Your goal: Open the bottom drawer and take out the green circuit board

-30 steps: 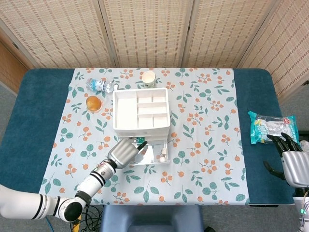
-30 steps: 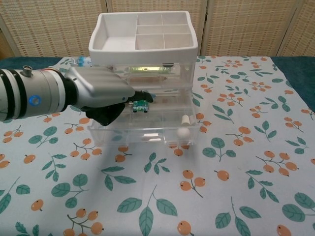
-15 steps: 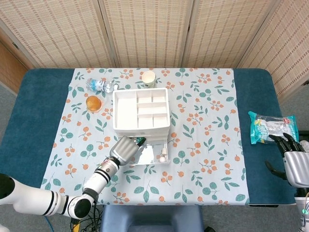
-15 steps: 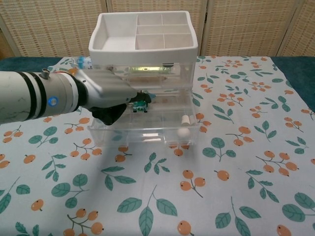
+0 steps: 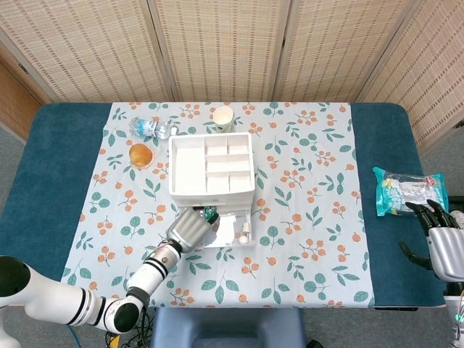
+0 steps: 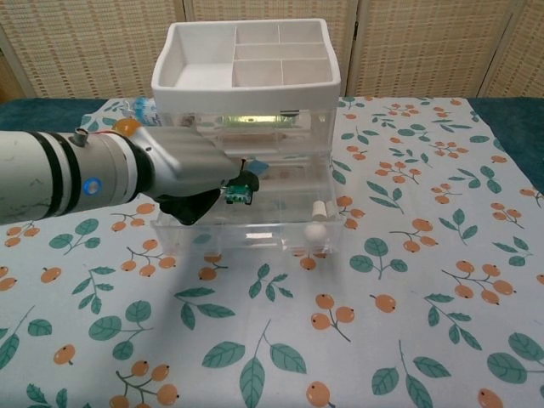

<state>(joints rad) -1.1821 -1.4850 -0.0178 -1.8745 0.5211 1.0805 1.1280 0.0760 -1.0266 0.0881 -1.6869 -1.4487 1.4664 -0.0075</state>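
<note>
pinching the green circuit board [image 6: 241,188] at its fingertips, the left hand [image 6: 189,170] holds it over the open bottom drawer [image 6: 255,231].

The blue counter [image 5: 51,174] carries a floral cloth [image 5: 304,217]. On the cloth stand a drawer unit [image 5: 211,165], a cup [image 5: 223,117], a bottle [image 5: 148,128] and an orange [image 5: 141,155]; a snack bag [image 5: 403,191] lies on the blue.

Your inventory: white organiser tray [image 5: 211,164]; clear drawer [image 6: 246,223]; green circuit board [image 6: 240,189]; silver-grey left robot hand [image 6: 183,170]; white cloth [image 5: 312,210], orange berries, teal leaves; dark blue counter [image 5: 51,167].
</note>
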